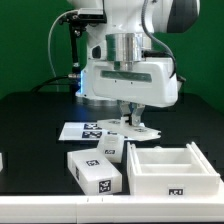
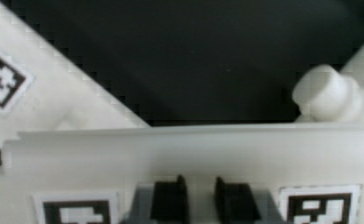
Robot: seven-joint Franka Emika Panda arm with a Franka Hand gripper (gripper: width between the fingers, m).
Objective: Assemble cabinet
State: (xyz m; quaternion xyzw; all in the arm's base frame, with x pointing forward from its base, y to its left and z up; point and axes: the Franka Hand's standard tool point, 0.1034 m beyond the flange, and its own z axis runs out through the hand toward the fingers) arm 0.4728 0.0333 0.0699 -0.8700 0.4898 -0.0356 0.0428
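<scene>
The cabinet [image 1: 170,170], an open white box frame with a tag on its front wall, sits at the front on the exterior view's right. My gripper [image 1: 128,122] is low over the table's middle, left of and behind the cabinet. In the wrist view my gripper [image 2: 200,203] has its two dark fingers close together on a white tagged panel [image 2: 179,155], with a tag on either side of them. A rounded white knob shows beyond the panel's far edge. The panel [image 1: 144,130] shows under the hand in the exterior view.
The marker board [image 1: 84,130] lies just to the exterior view's left of the gripper and also shows in the wrist view [image 2: 8,88]. Two solid white tagged blocks [image 1: 97,168] lie at the front, left of the cabinet. The table is black.
</scene>
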